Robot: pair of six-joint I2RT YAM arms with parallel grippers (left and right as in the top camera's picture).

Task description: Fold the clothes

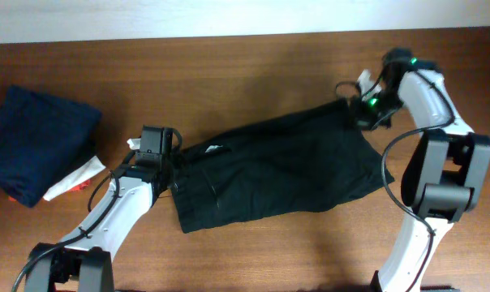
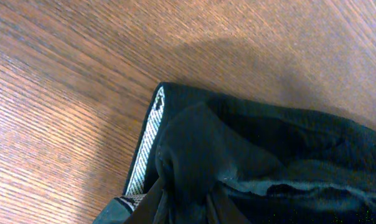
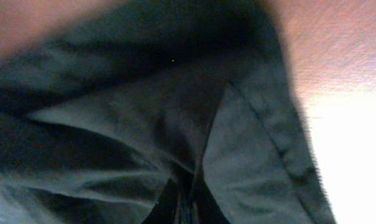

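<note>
A pair of black shorts lies spread across the middle of the wooden table. My left gripper is part open at the shorts' left end, at the waistband, where a white striped inner band shows in the left wrist view. My right gripper is shut on the shorts' upper right corner; in the right wrist view the dark cloth bunches into the jaws and fills the frame. The fingertips themselves show at the bottom edge of both wrist views.
A folded navy garment lies at the left edge of the table. A white and red item sits just beside it, between the pile and my left arm. Bare wood runs behind the shorts.
</note>
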